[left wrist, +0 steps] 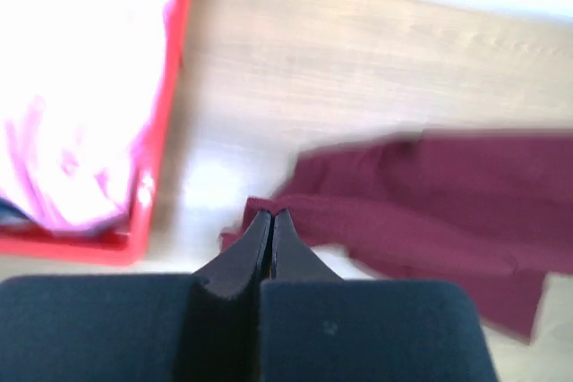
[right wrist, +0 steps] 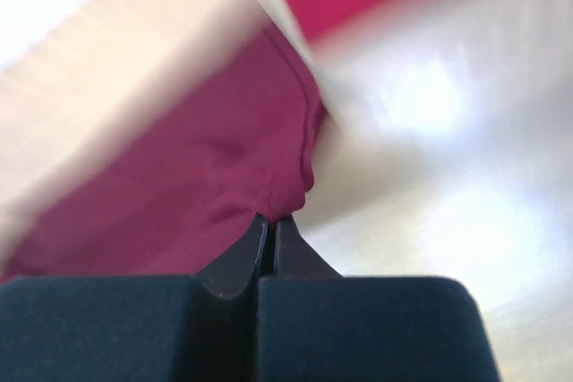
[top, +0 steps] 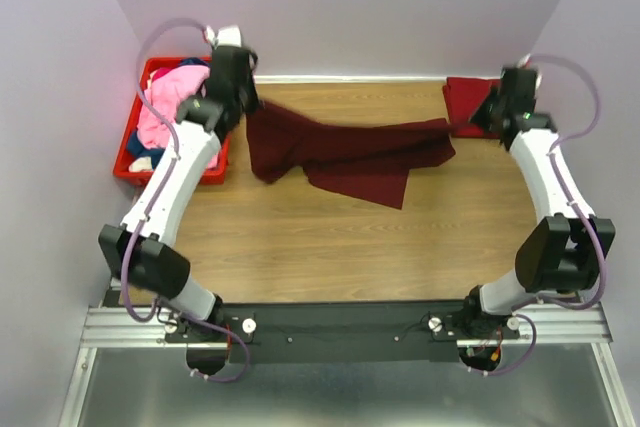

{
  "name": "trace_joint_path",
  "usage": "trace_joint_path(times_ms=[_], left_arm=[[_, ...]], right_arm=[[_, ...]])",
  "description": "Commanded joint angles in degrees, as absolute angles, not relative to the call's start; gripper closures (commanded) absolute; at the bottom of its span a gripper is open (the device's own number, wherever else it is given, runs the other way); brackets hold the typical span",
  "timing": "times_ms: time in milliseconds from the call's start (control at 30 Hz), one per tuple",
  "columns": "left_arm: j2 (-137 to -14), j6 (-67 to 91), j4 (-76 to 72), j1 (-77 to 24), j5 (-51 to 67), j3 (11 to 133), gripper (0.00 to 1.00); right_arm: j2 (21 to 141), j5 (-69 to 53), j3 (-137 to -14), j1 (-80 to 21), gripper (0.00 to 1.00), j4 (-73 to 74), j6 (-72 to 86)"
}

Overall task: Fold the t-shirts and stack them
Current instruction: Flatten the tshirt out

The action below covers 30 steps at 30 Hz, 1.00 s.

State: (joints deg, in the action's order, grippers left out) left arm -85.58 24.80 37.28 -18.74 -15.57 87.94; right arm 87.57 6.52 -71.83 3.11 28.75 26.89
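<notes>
Right gripper (right wrist: 271,219) on maroon t-shirt (right wrist: 179,176) hem

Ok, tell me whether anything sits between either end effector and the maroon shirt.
Nothing visible does. The left end effector and the right end effector are each shut on an edge of the maroon shirt, which hangs stretched between them. The red crate sits to its left.

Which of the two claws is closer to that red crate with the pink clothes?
Left. The left gripper sits beside the crate's right wall; the right gripper is across the table.
</notes>
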Motion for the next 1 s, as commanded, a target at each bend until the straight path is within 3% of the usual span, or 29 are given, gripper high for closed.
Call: trace_joint_path(times_ms=[0,33,167,233,333,400,667,800,967], left_arm=[[-88.7,19.0,43.4,-17.8,-23.6,111.6,1.00],[-90.4,18.4,45.3,-17.7,-24.3,122.0,1.00],[-88.8,14.8,43.5,-17.7,-25.8,137.8,1.00],[-80.6,11.8,34.3,-17.6,-24.6,134.6,1.00],[-66.2,8.5,18.7,-17.7,-23.0,117.0,1.00],[-61.3,7.4,15.0,-17.7,-22.4,114.4,1.00],[-51.0,4.1,19.3,-17.7,-20.5,116.7,1.00],[-48.6,3.7,20.5,-17.7,-20.2,115.9,1.00],[-49.0,4.5,20.2,-17.7,-17.8,107.9,1.00]], right_arm=[[84.3,4.6,-90.1,3.5,0.99,30.8,23.8],[83.6,4.7,-93.5,3.5,0.99,30.9,23.5],[80.6,5.2,-108.0,3.5,0.99,31.0,20.2],[78.8,5.7,-110.8,3.5,0.99,31.0,19.2],[72.8,6.7,-113.4,3.5,0.99,30.9,17.0],[70.1,6.5,-113.6,3.5,0.99,30.8,15.4],[56.8,5.8,-108.3,3.5,0.99,30.7,11.7],[52.4,4.1,-105.8,3.5,0.94,30.5,10.3],[51.1,0.0,-98.9,3.5,0.92,29.1,10.9]])
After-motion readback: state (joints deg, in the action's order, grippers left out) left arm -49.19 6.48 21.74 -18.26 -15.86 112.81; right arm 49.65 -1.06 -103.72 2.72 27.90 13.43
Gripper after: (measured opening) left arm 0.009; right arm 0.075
